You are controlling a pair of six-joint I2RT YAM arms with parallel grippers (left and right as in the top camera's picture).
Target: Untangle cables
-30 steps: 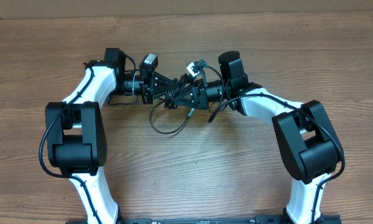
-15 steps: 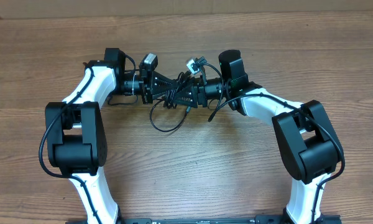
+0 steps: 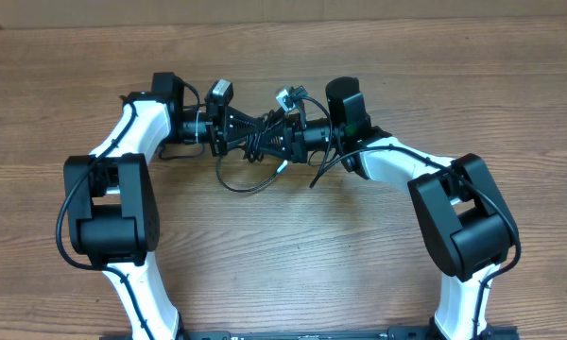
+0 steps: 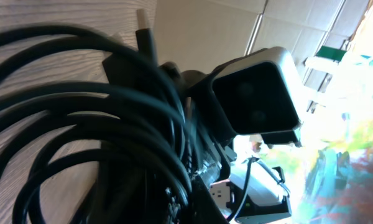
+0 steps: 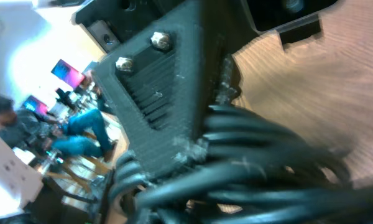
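A bare wooden desk (image 3: 293, 255) lies under both arms, and the wrist views show a cluttered room blurred behind. We see the cables (image 3: 238, 179) as one black bundle gathered between the two tools near the far middle of the desk. One loop hangs out on the near side. The left tool (image 3: 249, 135) is clamped tight on the bundle, and the right tool (image 3: 276, 142) is closed narrow on it from the opposite side. We judge the work barely begun: the cords lie wound together in coils, only one cable end hangs free, and all the separating is left.
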